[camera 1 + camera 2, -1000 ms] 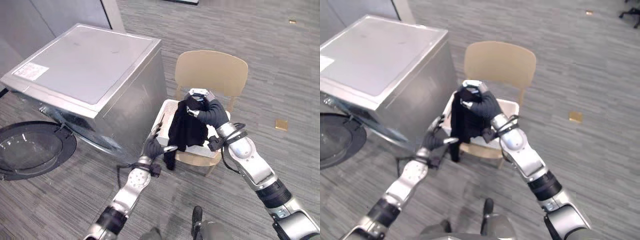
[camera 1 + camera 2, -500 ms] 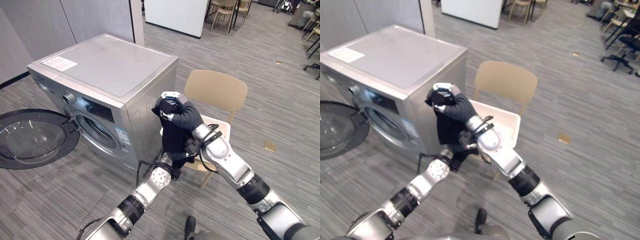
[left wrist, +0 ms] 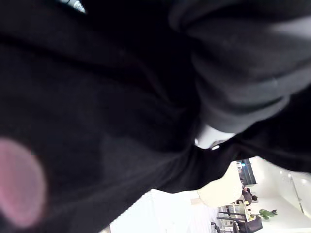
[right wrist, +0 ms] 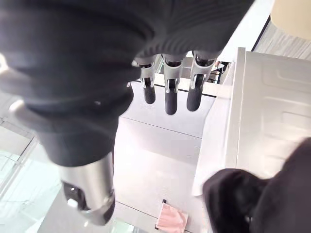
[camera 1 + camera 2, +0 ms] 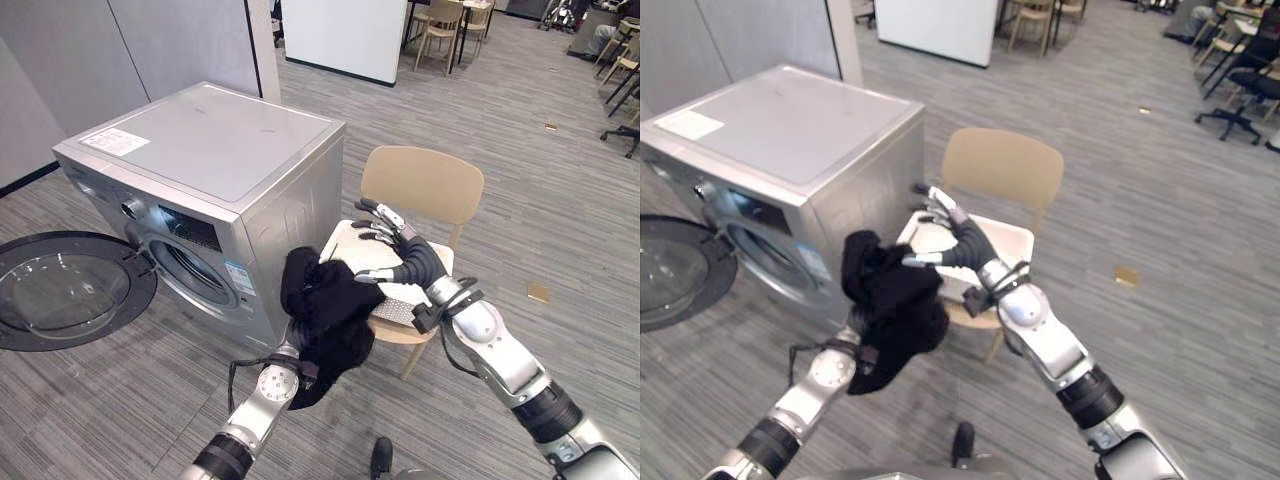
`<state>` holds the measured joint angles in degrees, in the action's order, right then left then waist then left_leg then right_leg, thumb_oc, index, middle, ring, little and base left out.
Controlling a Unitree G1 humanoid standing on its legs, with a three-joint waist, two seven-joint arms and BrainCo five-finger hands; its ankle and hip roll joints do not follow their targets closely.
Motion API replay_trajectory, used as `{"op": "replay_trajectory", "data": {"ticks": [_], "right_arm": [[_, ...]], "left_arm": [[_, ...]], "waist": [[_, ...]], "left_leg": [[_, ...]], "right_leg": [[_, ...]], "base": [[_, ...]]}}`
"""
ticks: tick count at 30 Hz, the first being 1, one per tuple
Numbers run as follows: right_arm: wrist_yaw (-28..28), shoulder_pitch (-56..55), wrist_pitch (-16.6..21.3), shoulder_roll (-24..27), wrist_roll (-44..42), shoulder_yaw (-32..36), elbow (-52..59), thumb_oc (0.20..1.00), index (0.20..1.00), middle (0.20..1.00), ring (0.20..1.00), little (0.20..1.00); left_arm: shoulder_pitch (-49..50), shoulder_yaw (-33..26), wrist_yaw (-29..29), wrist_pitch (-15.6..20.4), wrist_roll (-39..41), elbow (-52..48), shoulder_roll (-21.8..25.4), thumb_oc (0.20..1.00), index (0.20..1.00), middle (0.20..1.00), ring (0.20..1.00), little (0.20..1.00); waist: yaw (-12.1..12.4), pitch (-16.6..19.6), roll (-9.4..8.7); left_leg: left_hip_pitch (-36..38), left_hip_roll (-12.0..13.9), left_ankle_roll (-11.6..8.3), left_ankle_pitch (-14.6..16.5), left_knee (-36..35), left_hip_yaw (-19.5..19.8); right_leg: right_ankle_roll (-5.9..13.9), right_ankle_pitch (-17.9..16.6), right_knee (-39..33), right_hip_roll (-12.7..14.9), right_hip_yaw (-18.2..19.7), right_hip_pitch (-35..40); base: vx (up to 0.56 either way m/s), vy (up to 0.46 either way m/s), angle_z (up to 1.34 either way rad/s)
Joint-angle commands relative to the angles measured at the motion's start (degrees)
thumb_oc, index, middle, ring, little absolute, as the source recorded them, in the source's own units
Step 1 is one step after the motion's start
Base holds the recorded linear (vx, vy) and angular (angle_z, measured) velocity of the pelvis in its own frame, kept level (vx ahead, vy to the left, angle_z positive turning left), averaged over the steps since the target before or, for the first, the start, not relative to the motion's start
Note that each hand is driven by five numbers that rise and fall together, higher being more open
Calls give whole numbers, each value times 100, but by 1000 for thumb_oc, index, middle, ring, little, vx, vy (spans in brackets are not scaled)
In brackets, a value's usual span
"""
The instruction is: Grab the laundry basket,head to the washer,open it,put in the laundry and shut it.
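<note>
— Where is the laundry?
— I see the black laundry (image 5: pixel 325 310) bunched over my left hand (image 5: pixel 862 345), beside the washer (image 5: pixel 215 190); grip not visible.
— Right hand?
— Right hand (image 5: pixel 400 252) spread open above the basket (image 5: pixel 420 290) on the chair (image 5: pixel 425 185)

Matt black cloth laundry (image 5: pixel 325 305), brushed metal washer (image 5: pixel 210 140) (glass door (image 5: pixel 60 290) glossy), smooth wooden chair (image 5: pixel 422 185)
</note>
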<state>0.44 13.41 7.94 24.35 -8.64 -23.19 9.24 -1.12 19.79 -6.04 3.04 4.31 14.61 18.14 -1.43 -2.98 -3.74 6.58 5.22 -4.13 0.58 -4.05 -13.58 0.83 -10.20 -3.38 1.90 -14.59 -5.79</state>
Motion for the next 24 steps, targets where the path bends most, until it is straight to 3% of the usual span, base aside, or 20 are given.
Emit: {"op": "replay_trajectory", "data": {"ticks": [1, 3, 4, 9, 15, 17, 19, 21, 24], "right_arm": [[38, -1164, -178, 359, 960, 849, -511, 1000, 1000, 1000, 1000, 1000], [73, -1388, -208, 386, 1101, 932, -767, 1000, 1000, 1000, 1000, 1000], [231, -1961, -352, 356, 1456, 1122, -1527, 1000, 1000, 1000, 1000, 1000], [239, -2106, -427, 168, 1543, 1038, -2672, 1000, 1000, 1000, 1000, 1000], [170, -1852, -450, 89, 1674, 710, -3456, 1000, 1000, 1000, 1000, 1000], [49, -1611, -461, 87, 1687, 559, -3742, 1000, 1000, 1000, 1000, 1000], [-8, -1561, -463, 118, 1706, 544, -3806, 1000, 1000, 1000, 1000, 1000], [-126, -1503, -524, 159, 1857, 495, -4012, 1000, 1000, 1000, 1000, 1000], [-200, -1453, -574, 116, 1956, 459, -4195, 1000, 1000, 1000, 1000, 1000]], "left_arm": [[598, -955, 93, 235, 14, 5, 595, 200, 200, 200, 200, 200], [725, -1132, 114, 206, -13, 243, 612, 200, 200, 200, 200, 200], [1048, -1644, 101, 120, -78, 1014, 574, 200, 200, 200, 200, 200], [1054, -1939, -133, 6, -225, 2181, 507, 200, 200, 200, 200, 200], [962, -2096, -319, -42, -53, 3062, 368, 200, 200, 200, 200, 200], [766, -2027, -424, -29, 10, 3334, 412, 200, 200, 200, 200, 200], [703, -1980, -441, -30, 45, 3340, 411, 200, 200, 200, 200, 200], [652, -1932, -448, -61, 119, 3343, 380, 200, 200, 200, 200, 200], [607, -1889, -484, -87, 161, 3479, 298, 200, 200, 200, 200, 200]], "waist": [[-49, -149, -43], [-51, -171, -34], [-43, -242, 23], [-34, -336, 50], [72, -560, 33], [169, -863, -12], [175, -913, -6], [118, -936, 67], [84, -921, 40]], "left_leg": [[-225, -164, 71, 91, -95, 32], [-262, -174, 74, 58, -95, 41], [-250, -190, 67, 61, -95, 89], [-256, -203, 60, 20, -95, 181], [-429, -210, 82, -46, 76, 320], [-1007, -203, 36, 42, 722, 417], [-1242, -194, 8, 59, 925, 393], [-1308, 99, -72, 102, 960, -287], [-1333, 476, -153, -137, 837, -585]], "right_leg": [[725, 999, 22, 291, 199, 753], [725, 991, 35, 303, 182, 730], [721, 1049, 74, 312, 130, 770], [685, 1131, 176, 312, 113, 766], [602, 1237, 318, 308, 97, 639], [543, 1283, 436, 404, -78, 445], [523, 1300, 463, 464, -233, 364], [559, 1363, 420, 620, -721, 372], [636, 1314, 403, 793, -1042, 494]], "base": [[-35, 15, 7], [-29, 17, 6], [-18, 15, -3], [-10, 3, 5], [-66, -22, 18], [-228, -52, 36], [-107, 6, 66], [23, 92, 127], [106, 148, 119]]}}
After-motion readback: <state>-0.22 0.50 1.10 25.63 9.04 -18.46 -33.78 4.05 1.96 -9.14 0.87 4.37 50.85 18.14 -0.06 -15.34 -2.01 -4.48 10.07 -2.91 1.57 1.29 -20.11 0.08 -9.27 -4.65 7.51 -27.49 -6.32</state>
